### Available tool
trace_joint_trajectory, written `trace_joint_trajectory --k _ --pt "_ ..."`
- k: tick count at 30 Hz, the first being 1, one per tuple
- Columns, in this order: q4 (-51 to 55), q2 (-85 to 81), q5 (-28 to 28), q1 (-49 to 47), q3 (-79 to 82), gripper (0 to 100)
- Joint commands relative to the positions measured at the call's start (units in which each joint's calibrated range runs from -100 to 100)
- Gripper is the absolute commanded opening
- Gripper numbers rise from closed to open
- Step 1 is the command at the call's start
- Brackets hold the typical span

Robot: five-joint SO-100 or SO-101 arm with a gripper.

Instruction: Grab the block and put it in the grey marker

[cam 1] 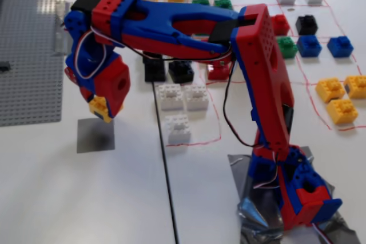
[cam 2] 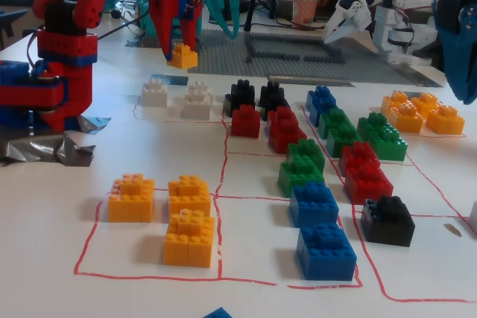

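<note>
Gripper (cam 1: 102, 108) is pinched on the block (cam 1: 99, 106); in a fixed view from the table's far side the same block (cam 2: 182, 56) hangs tilted between the red fingers (cam 2: 170, 16), clear of the tabletop.

Landmark: the grey marker (cam 1: 95, 136). From above, the block sits just over the marker's upper edge, partly overlapping it in the picture; a dark shadow falls on the marker below the gripper. Block not touching the marker.

The three white bricks (cam 1: 183, 96) lie to the right of the marker in that view, across the table seam (cam 1: 166, 175). The grey baseplate (cam 1: 28, 44) lies above and to the left of the marker. The arm's base (cam 1: 297, 192) stands well to the right of the marker, on crumpled silver tape (cam 1: 257, 210).

In the low fixed view the marker itself is mostly visible beyond the white bricks (cam 2: 177, 99).
</note>
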Motion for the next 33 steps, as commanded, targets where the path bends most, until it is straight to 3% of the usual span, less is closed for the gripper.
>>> trace_joint_trajectory --k 1,8,19,26,33 --pt "-0.21 -0.43 -0.59 -1.79 -6.99 0" --pt "1.90 6.26 -0.78 -4.14 -15.44 0" --pt "4.66 7.49 1.81 -3.65 -15.44 0" --pt "6.69 7.49 2.54 -2.87 -14.80 27" --pt "7.90 7.33 2.44 -2.28 -15.99 36"
